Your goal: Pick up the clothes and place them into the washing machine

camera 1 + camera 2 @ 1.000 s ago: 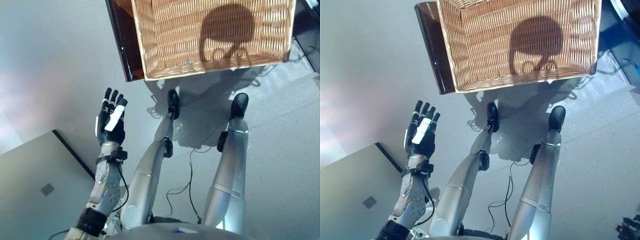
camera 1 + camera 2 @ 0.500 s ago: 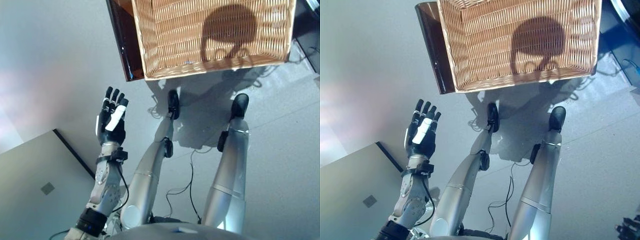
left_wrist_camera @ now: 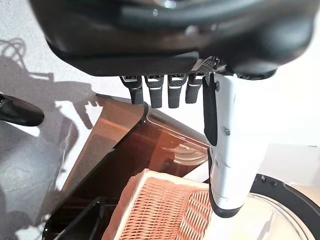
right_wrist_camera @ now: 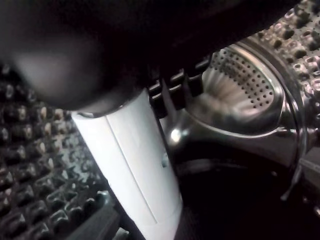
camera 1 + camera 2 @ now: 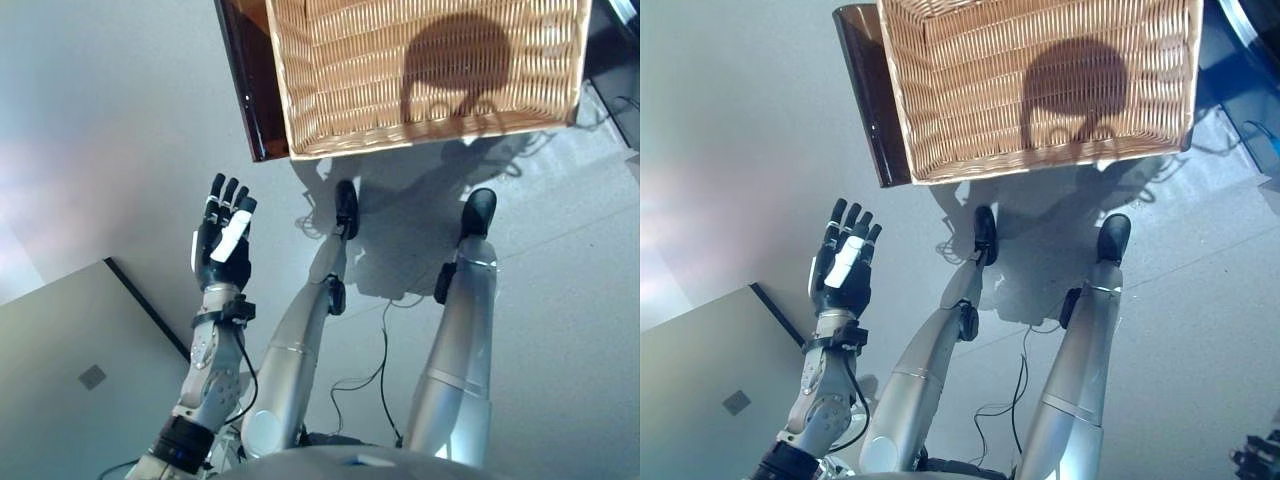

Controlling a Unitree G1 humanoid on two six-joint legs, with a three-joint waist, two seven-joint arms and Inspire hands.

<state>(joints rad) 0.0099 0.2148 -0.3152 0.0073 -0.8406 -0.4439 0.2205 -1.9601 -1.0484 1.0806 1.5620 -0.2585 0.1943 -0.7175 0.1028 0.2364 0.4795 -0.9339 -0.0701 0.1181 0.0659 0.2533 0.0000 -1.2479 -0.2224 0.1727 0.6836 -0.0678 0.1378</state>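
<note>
A: Where's the left hand (image 5: 224, 245)?
B: Raised over the grey floor (image 5: 110, 130), palm twd the head cam, fingers straight and spread, white thumb cover showing. Holds nothing.

A: And the right hand (image 4: 150, 165)?
B: Not in either eye view. Only its own wrist cam shows it: it's inside the washing machine drum (image 4: 240, 90), perforated steel all round. White thumb sticks out straight, the dark fingers beside it look uncurled, nothing betw. them.

A: Clothes?
B: None visible. The wicker basket (image 5: 430, 70) at the top of the eye views looks bare inside, just weave w/ a shadow across it. No cloth seen in the drum either, as far as the wrist cam shows.

A: What's the basket on?
B: A dark brown stand (image 5: 250, 90), its edge sticking out on the basket's left side. Left wrist cam shows the same basket and stand past the fingertips, plus a round glass door (image 3: 280, 210) just beside them.

A: Anything else?
B: A pale grey panel (image 5: 80, 380) at lower left, near the left forearm.
</note>
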